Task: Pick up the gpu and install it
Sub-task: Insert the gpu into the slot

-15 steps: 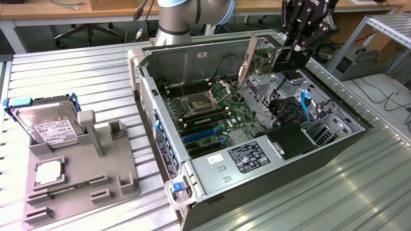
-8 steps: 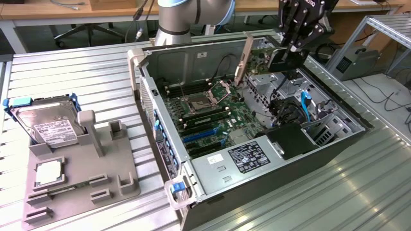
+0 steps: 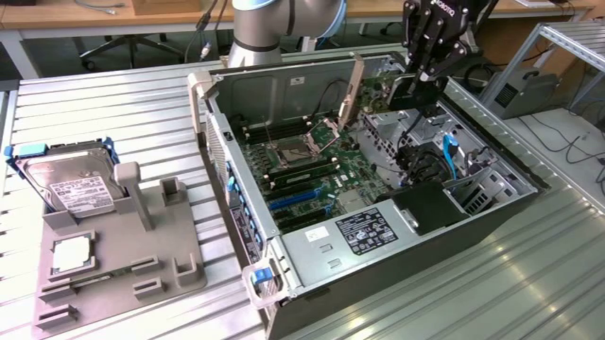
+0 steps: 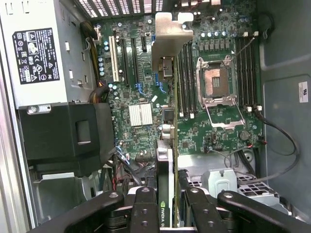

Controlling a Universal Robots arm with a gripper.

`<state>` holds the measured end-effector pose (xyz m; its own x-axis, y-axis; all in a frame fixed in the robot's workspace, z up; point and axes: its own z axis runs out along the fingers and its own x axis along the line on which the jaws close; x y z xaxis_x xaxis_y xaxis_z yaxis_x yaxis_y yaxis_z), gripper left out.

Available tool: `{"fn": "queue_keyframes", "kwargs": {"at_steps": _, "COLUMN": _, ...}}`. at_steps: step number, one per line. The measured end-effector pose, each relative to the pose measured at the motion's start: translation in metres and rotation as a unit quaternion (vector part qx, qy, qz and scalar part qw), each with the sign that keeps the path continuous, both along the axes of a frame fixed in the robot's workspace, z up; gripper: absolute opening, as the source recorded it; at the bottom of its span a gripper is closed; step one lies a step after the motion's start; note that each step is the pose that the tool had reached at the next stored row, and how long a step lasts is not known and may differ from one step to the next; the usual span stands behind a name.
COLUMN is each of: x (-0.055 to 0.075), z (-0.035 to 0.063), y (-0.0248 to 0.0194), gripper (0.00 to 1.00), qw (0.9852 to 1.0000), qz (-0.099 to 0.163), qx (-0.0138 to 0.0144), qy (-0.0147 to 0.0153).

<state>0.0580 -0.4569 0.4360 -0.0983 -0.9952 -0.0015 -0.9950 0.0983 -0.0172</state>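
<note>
While the claw point(image 4: 167, 196) clamps the gpu point(image 4: 164, 162), the open case point(image 3: 397, 283) lies on a slatted metal table point(image 3: 511, 283).

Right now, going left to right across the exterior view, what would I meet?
hard drive → CPU socket → gpu, standing upright over the open case → gripper, shut on the gpu

My pincer point(image 4: 167, 196) is black; the gpu point(image 4: 164, 162) is black with a silver end; around the gpu, the board point(image 4: 194, 138) is green.
</note>
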Motion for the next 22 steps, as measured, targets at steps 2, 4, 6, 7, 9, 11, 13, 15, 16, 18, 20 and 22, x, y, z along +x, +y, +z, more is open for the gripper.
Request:
{"fn": "queue_keyframes", "kwargs": {"at_steps": 2, "x": 0.0, "z": -0.0001, "y": 0.0, "gripper": 0.27, "qw": 1.0, "qz": 0.0, "qx": 0.0001, "qy": 0.0}}
{"fn": "queue_keyframes", "kwargs": {"at_steps": 4, "x": 0.0, "z": -0.0002, "y": 0.0, "gripper": 0.27, "qw": 1.0, "qz": 0.0, "qx": 0.0001, "qy": 0.0}}
{"fn": "queue_keyframes", "kwargs": {"at_steps": 6, "x": 0.0, "z": -0.0012, "y": 0.0, "gripper": 0.27, "qw": 1.0, "qz": 0.002, "qx": 0.0002, "qy": 0.0}}
{"fn": "queue_keyframes", "kwargs": {"at_steps": 7, "x": 0.0, "z": -0.0015, "y": 0.0, "gripper": 0.27, "qw": 1.0, "qz": 0.002, "qx": 0.0002, "qy": 0.0}}
{"fn": "queue_keyframes", "kwargs": {"at_steps": 9, "x": 0.0, "z": -0.0019, "y": 0.0, "gripper": 0.27, "qw": 1.0, "qz": 0.003, "qx": 0.0002, "qy": 0.0}}
{"fn": "queue_keyframes", "kwargs": {"at_steps": 11, "x": 0.0, "z": -0.0031, "y": 0.0001, "gripper": 0.27, "qw": 1.0, "qz": 0.003, "qx": 0.0002, "qy": 0.0}}
{"fn": "queue_keyframes", "kwargs": {"at_steps": 13, "x": -0.001, "z": -0.0051, "y": 0.0003, "gripper": 0.27, "qw": 1.0, "qz": 0.004, "qx": 0.0002, "qy": 0.0}}
{"fn": "queue_keyframes", "kwargs": {"at_steps": 15, "x": -0.001, "z": -0.0077, "y": 0.0004, "gripper": 0.27, "qw": 1.0, "qz": 0.004, "qx": 0.0002, "qy": 0.0}}
{"fn": "queue_keyframes", "kwargs": {"at_steps": 16, "x": -0.001, "z": -0.0089, "y": 0.0004, "gripper": 0.27, "qw": 1.0, "qz": 0.005, "qx": 0.0002, "qy": 0.0}}
{"fn": "queue_keyframes", "kwargs": {"at_steps": 18, "x": -0.001, "z": -0.0121, "y": 0.0006, "gripper": 0.27, "qw": 1.0, "qz": 0.005, "qx": 0.0002, "qy": 0.0}}
{"fn": "queue_keyframes", "kwargs": {"at_steps": 20, "x": -0.001, "z": -0.0132, "y": 0.0007, "gripper": 0.27, "qw": 1.0, "qz": 0.006, "qx": 0.0002, "qy": 0.0001}}
{"fn": "queue_keyframes", "kwargs": {"at_steps": 22, "x": -0.003, "z": -0.0151, "y": 0.0008, "gripper": 0.27, "qw": 1.0, "qz": 0.006, "qx": 0.0003, "qy": 0.0001}}
